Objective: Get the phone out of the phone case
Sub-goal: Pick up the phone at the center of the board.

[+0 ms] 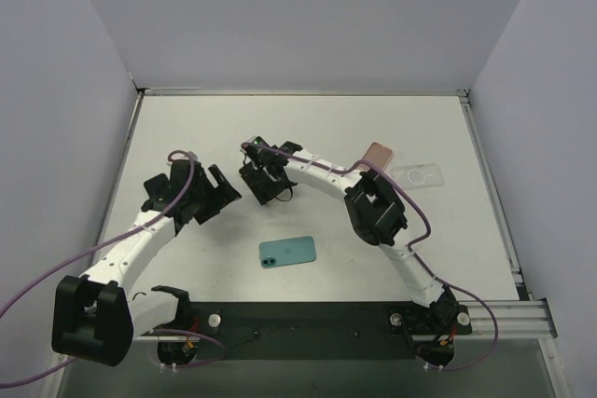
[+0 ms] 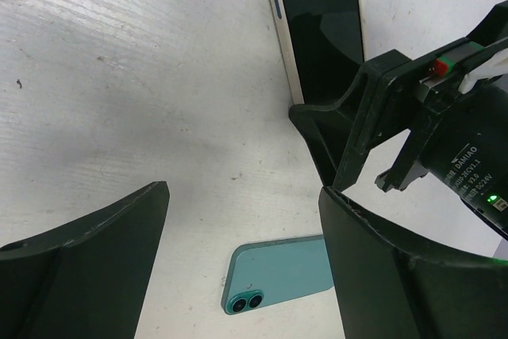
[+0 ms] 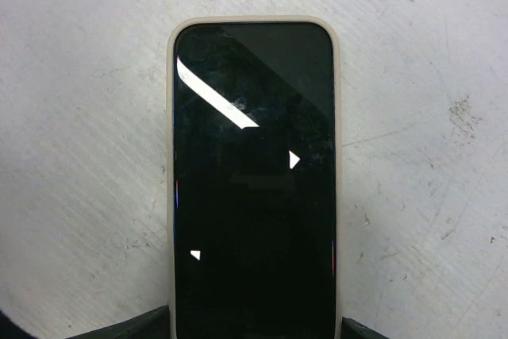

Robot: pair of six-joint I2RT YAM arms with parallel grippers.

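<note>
Right jaws straddle the stiff, probably slippery phone (image 3: 252, 180) at the long edges of its soft-looking case (image 3: 252, 21), grip unclear; left jaws wide, empty.

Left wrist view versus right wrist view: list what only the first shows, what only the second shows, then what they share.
Only the left wrist view: the teal phone lying back up, the right gripper seen from outside, and the open, empty left gripper. Only the right wrist view: the far end of the dark-screened phone, wrapped by its pale phone case. Both: that phone, screen up on the white table, the right gripper straddling its near end.
</note>
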